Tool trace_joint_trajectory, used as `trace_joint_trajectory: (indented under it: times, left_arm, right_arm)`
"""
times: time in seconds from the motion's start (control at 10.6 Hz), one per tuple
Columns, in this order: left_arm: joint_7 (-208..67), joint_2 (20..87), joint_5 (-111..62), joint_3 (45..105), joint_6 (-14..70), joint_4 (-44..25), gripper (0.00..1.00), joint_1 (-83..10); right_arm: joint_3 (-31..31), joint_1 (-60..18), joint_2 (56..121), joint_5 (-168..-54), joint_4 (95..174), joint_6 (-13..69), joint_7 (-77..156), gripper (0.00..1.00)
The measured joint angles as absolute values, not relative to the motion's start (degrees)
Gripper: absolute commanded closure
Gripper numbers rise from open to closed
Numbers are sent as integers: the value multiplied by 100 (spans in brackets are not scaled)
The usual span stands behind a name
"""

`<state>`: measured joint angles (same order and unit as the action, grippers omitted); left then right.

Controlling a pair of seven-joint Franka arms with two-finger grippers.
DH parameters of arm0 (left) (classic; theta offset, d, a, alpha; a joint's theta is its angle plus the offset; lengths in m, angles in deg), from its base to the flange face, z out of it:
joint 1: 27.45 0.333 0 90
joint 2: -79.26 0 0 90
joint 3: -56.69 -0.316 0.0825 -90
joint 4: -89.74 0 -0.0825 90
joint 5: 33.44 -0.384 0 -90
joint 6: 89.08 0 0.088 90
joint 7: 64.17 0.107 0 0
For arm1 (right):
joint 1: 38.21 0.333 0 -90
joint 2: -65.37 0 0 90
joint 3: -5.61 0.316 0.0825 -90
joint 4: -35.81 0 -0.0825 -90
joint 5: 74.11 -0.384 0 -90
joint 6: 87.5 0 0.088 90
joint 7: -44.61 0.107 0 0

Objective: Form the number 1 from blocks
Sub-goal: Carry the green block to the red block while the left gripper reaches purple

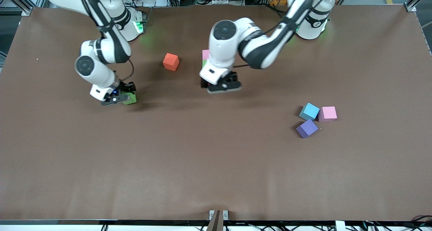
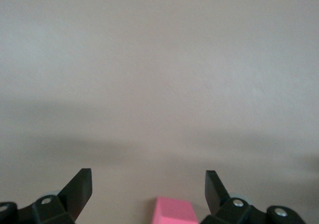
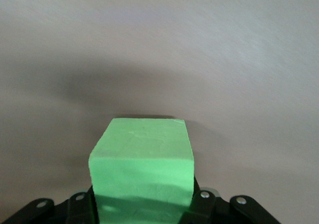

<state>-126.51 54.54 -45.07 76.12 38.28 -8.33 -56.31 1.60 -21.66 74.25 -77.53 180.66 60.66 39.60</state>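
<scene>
Placed: a pink cube [image 1: 205,54] and a green edge [image 1: 204,63] showed at the table's [image 1: 216,170] 12 o'clock, mostly hidden by the left arm; likely the figure's start
Left claw [image 1: 222,86]: spread wide, empty, over that spot
Right claw [image 1: 118,96]: clamped on a green cube [image 1: 130,98], toward 10 o'clock
Left to do: purple cube [image 1: 307,128] and a second pink cube [image 1: 327,113] sat loose at 3 o'clock; no red cube seen

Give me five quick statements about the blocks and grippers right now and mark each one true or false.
1. The right gripper is shut on a green block. True.
2. The left gripper is shut on a pink block. False: it is open and holds nothing.
3. The orange cube is held by a gripper. False: it sits alone on the table.
4. The light blue cube sits beside a pink block. True.
5. The purple block is stacked on the light blue cube. False: it lies on the table.
</scene>
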Motion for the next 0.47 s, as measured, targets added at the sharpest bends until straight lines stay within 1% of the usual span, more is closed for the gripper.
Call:
trace_joint_trajectory:
  times: [0.28,0.47]
  left_arm:
    - [-10645,5648,-4507,7589,3499,-890,0,-4593]
    - [-9311,5676,-4507,7578,3354,-972,0,-3969]
  right_arm:
    - [182,-1296,7457,-7766,17281,5358,5376,100]
    - [194,-618,7691,-7771,16554,4830,6593,100]
